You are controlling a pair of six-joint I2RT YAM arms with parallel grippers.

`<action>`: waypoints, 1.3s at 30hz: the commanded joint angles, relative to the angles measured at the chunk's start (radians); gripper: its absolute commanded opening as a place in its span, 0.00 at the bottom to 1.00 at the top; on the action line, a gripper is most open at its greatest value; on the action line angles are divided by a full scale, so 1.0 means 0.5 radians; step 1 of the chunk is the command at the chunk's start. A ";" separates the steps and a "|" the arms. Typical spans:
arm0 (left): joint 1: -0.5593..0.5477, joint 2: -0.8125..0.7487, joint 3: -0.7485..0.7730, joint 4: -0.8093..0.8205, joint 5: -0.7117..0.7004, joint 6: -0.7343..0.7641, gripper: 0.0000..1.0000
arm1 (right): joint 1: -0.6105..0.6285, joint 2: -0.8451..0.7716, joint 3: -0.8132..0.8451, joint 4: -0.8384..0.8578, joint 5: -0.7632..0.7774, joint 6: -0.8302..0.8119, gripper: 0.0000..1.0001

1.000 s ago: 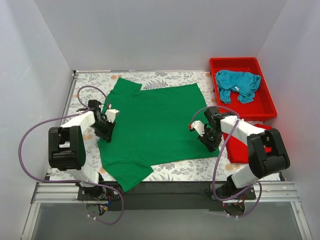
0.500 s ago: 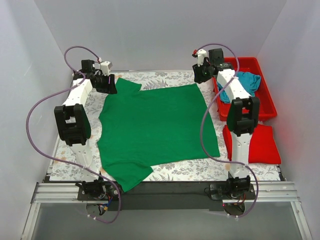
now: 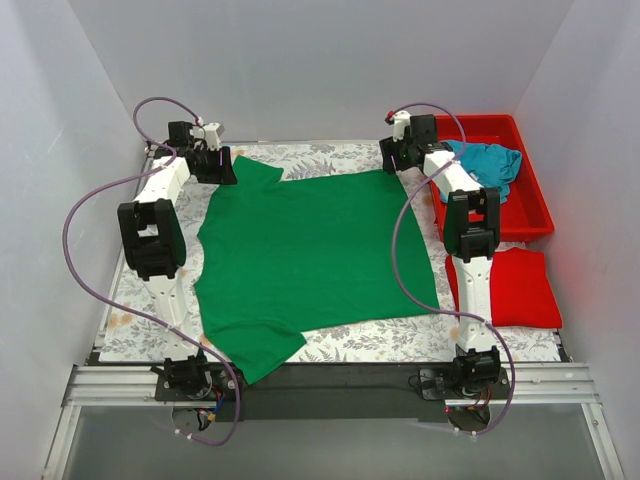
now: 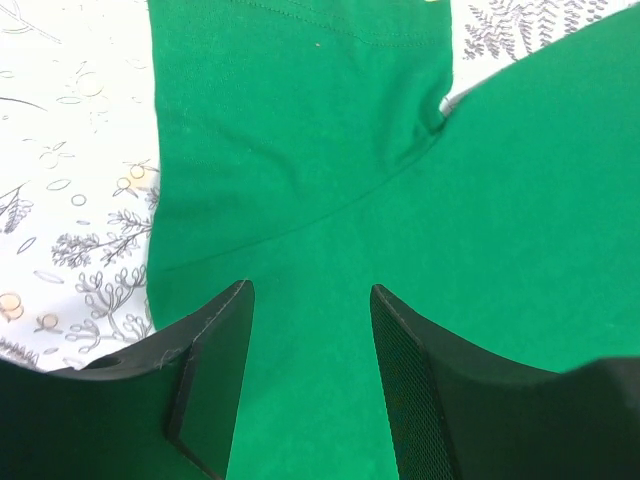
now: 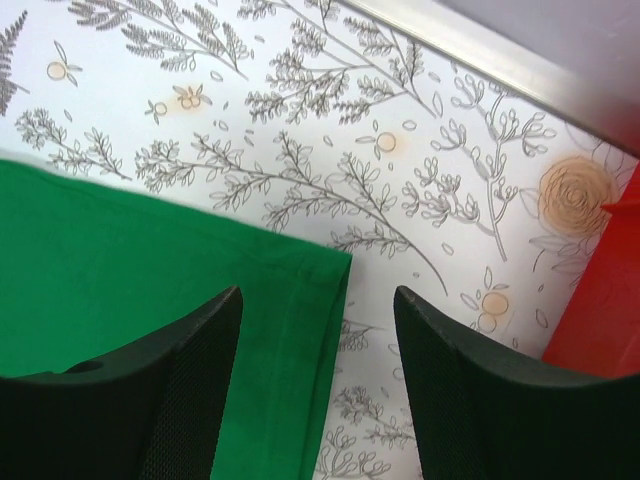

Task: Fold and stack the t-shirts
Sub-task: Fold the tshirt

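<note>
My left gripper (image 4: 310,290) and right gripper (image 5: 318,293) gape over the green t-shirt (image 3: 310,250), probably limp and light; I'd pinch its upper-frame corners.

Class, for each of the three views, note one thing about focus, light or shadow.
Top external: even, soft light, sharp throughout. Left wrist: green t-shirt crisp, left fingers dark. Right wrist: tablecloth print sharp, right fingers dark against it.

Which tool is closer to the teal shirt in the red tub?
Right. The right tool sits beside the red tub holding the teal shirt; the left tool is over a sleeve of the green shirt.
</note>
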 commanded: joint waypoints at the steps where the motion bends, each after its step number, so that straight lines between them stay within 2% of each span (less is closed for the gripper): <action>1: 0.003 0.048 0.114 0.076 0.002 -0.023 0.49 | -0.005 0.049 0.047 0.248 0.019 0.036 0.69; 12: 0.009 0.223 0.295 0.070 -0.025 -0.041 0.50 | -0.002 0.168 0.056 0.304 -0.045 0.046 0.68; 16: 0.009 0.263 0.314 0.079 -0.065 -0.026 0.50 | -0.005 0.202 0.059 0.304 -0.021 0.024 0.63; 18: 0.012 0.311 0.356 0.079 -0.120 -0.032 0.50 | -0.005 0.196 0.047 0.304 -0.063 0.006 0.54; 19: 0.012 0.327 0.372 0.094 -0.127 -0.041 0.49 | -0.002 0.193 0.040 0.304 -0.076 -0.001 0.45; 21: 0.024 0.382 0.418 0.125 -0.136 -0.090 0.50 | -0.005 0.196 0.040 0.304 -0.094 -0.010 0.38; 22: 0.027 0.407 0.439 0.177 -0.145 -0.111 0.50 | -0.005 0.193 0.037 0.304 -0.103 -0.019 0.27; 24: 0.027 0.459 0.494 0.217 -0.160 -0.164 0.50 | -0.005 0.187 0.034 0.304 -0.128 -0.025 0.18; 25: 0.027 0.526 0.577 0.245 -0.176 -0.173 0.50 | -0.002 0.190 0.031 0.301 -0.134 -0.028 0.10; 27: 0.027 0.600 0.675 0.266 -0.209 -0.197 0.50 | -0.002 0.187 0.031 0.304 -0.143 -0.031 0.01; 31: 0.021 0.720 0.817 0.303 -0.258 -0.155 0.49 | -0.002 0.187 0.028 0.304 -0.156 -0.040 0.01; 35: 0.006 0.778 0.801 0.325 -0.347 -0.084 0.49 | -0.002 0.181 0.022 0.304 -0.174 -0.053 0.01; 39: 0.003 0.748 0.716 0.312 -0.314 -0.096 0.48 | -0.002 0.181 0.022 0.307 -0.174 -0.053 0.01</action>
